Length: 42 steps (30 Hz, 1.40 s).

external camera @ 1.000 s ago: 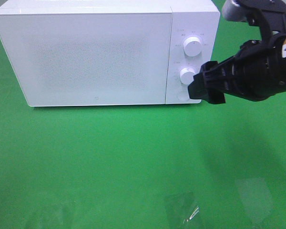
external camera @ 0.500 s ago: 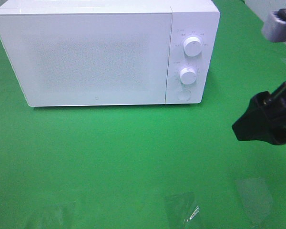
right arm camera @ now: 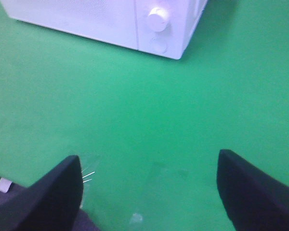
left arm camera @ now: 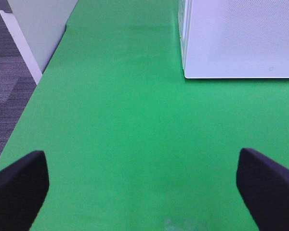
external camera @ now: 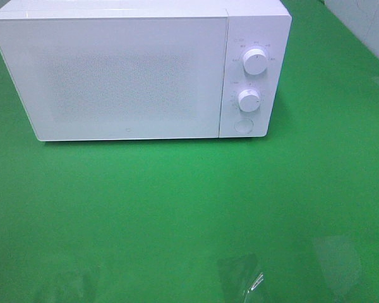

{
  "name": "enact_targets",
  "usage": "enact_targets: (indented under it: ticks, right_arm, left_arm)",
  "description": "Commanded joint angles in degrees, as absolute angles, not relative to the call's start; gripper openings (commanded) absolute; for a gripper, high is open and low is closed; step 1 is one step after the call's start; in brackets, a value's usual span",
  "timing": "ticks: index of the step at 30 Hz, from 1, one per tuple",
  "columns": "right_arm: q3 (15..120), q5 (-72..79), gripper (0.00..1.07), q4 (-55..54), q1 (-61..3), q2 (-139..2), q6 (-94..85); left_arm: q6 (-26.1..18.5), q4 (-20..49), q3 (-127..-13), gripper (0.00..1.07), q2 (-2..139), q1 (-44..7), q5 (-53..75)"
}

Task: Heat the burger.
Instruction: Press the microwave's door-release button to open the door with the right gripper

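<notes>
Microwave (external camera: 139, 69) sat shut at the tabletop's (external camera: 177, 208) far edge, burger was in no view, probably inside; left gripper (left arm camera: 144, 187) and right gripper (right arm camera: 149, 192) stood jaws apart, empty, best held clear of the knobs (external camera: 248, 100).

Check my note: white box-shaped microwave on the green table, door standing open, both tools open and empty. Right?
The door is wrong: the white box-shaped microwave on the green table has its door shut, as the exterior high view shows. The left tool and right tool are open and empty.
</notes>
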State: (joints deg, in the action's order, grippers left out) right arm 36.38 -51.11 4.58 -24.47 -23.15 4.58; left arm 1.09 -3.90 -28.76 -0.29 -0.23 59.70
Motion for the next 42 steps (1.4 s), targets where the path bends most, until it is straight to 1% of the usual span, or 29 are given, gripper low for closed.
enact_targets:
  ticks: [1, 2, 3, 4, 5, 6, 11, 22, 31, 42]
  right_arm:
    - [36.1, -52.48, 0.75, 5.16, -20.68, -19.6, 4.01]
    - [36.1, -53.23, 0.75, 5.16, -17.53, -16.44, 4.01]
    - [36.1, -53.23, 0.75, 5.16, -17.53, -16.44, 4.01]
    - [36.1, -54.2, 0.75, 5.16, -15.18, -13.64, 4.01]
    - [36.1, -54.2, 0.75, 5.16, -15.18, -13.64, 4.01]
    - [36.1, -54.6, 0.75, 5.1, -13.24, -10.71, 4.76]
    - [35.92, -55.92, 0.75, 4.98, -9.57, -5.5, 6.88]
    - [29.16, -57.58, 0.75, 5.16, -7.91, 1.66, 6.82]
    - [29.16, -57.58, 0.73, 5.1, -7.28, 1.66, 6.82]
    - [29.16, -57.58, 0.73, 5.1, -7.28, 1.66, 6.88]
  left_arm:
    - [1.03, -3.9, -28.71, 0.98, -1.38, -0.17, 59.53]
    - [1.03, -3.9, -28.71, 0.98, -1.38, -0.17, 59.53]
    - [1.03, -3.9, -28.71, 0.98, -1.38, -0.17, 59.53]
    - [1.03, -3.9, -28.71, 0.98, -1.38, -0.17, 59.53]
    - [1.03, -3.9, -28.71, 0.98, -1.38, -0.17, 59.53]
    - [1.03, -3.9, -28.71, 0.98, -1.38, -0.17, 59.53]
    - [1.03, -3.9, -28.71, 0.98, -1.38, -0.17, 59.53]
    - [1.03, -3.9, -28.71, 0.98, -1.38, -0.17, 59.53]
    - [1.03, -3.9, -28.71, 0.98, -1.26, -0.17, 59.53]
    - [1.03, -3.9, -28.71, 0.98, -1.26, -0.17, 59.53]
